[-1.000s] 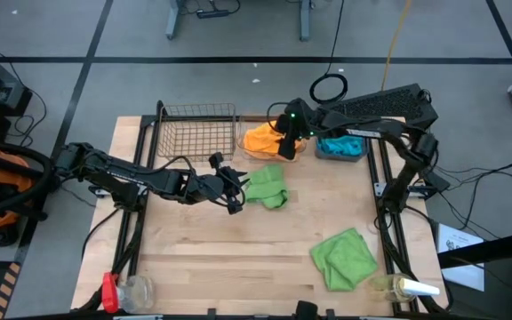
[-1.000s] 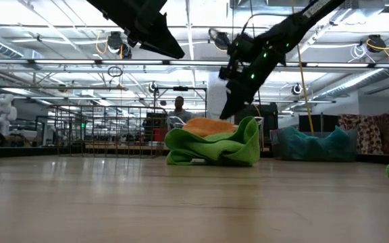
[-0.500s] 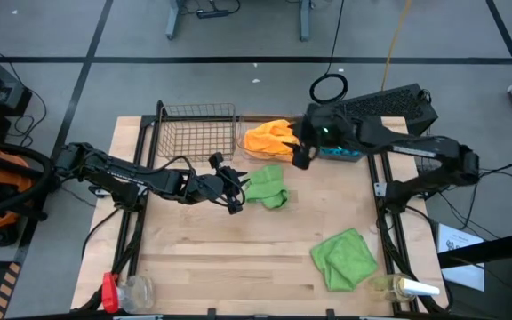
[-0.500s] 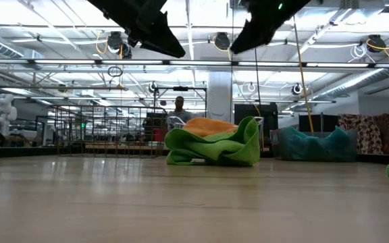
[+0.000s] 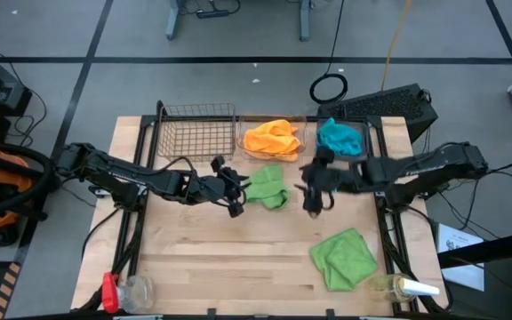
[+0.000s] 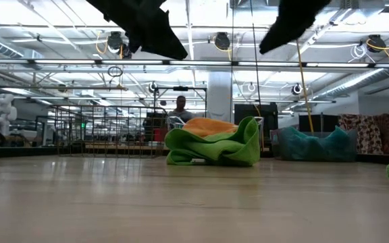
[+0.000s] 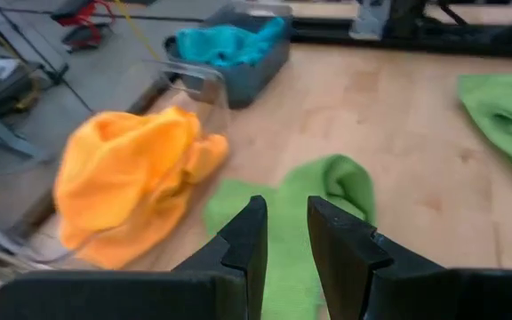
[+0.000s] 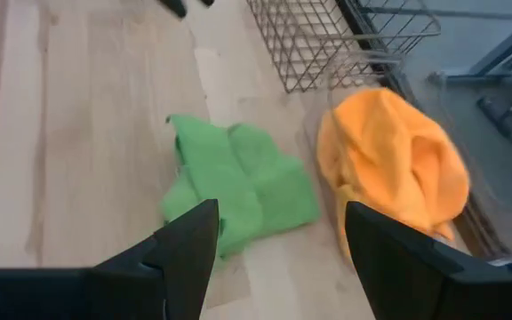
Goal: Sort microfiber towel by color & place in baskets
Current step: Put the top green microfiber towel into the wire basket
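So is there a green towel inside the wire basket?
No, the wire basket holds nothing in the high view; both green towels lie on the table.

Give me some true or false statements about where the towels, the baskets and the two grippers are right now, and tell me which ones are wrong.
1. The wire-mesh basket holds a green towel. False: it is empty.
2. The orange towel lies in the clear tub. True.
3. The teal towel lies on the bare table. False: it is in the dark grey tub.
4. Two green towels are on the table, one crumpled and one flatter. True.
5. The right gripper holds a towel. False: it is open and empty.
6. The left gripper is beside the crumpled green towel. True.
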### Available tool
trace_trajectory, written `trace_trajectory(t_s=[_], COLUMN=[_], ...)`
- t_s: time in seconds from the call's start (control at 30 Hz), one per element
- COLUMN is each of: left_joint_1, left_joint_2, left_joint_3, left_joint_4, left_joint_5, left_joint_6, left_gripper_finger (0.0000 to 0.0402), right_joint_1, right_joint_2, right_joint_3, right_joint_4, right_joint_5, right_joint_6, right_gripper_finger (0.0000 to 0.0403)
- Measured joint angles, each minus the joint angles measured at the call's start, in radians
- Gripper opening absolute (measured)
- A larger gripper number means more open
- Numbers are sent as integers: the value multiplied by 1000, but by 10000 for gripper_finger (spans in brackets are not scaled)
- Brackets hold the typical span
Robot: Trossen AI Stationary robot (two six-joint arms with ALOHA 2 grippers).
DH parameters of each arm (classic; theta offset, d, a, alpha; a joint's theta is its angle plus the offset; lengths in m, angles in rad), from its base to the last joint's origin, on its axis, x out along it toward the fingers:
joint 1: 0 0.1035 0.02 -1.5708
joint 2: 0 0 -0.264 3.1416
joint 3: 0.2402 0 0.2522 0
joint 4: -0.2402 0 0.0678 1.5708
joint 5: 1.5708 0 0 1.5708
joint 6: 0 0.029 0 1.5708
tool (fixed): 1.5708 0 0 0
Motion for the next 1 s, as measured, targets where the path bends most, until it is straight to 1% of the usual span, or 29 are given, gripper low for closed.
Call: trace_trajectory(t_s=[0.1, 0.2, 0.33, 0.47, 0.57, 0.63, 0.73, 0.8, 0.87, 1.0], left_joint_1=[-16, -34, -55, -75, -87, -93, -112, -126, -134, -127], left_joint_2=[29, 73, 146, 208, 262, 294, 339, 361, 377, 395], left_joint_3=[0, 0, 0, 0, 0, 0, 0, 0, 9, 22], left_joint_4=[2, 19, 91, 139, 144, 145, 150, 150, 149, 152], left_joint_5=[10, 10, 11, 9, 4, 26, 32, 43, 47, 39], left_joint_6=[-8, -23, -21, -31, -90, -144, -205, -209, -219, -189], left_gripper_finger=[91, 91, 91, 91, 91, 91, 92, 100, 118, 178], right_joint_1=[73, 122, 165, 173, 181, 189, 203, 215, 228, 250], right_joint_2=[-5, -4, 6, 7, 7, 7, 7, 7, 7, 7], right_joint_3=[-100, -188, -298, -423, -512, -555, -595, -613, -627, -648], right_joint_4=[122, 253, 421, 628, 763, 833, 879, 893, 899, 898], right_joint_5=[62, 89, 99, 101, 102, 101, 100, 100, 100, 97], right_joint_6=[43, 90, 112, 137, 160, 170, 185, 189, 197, 217], right_gripper_finger=[238, 238, 238, 238, 238, 238, 238, 238, 238, 238])
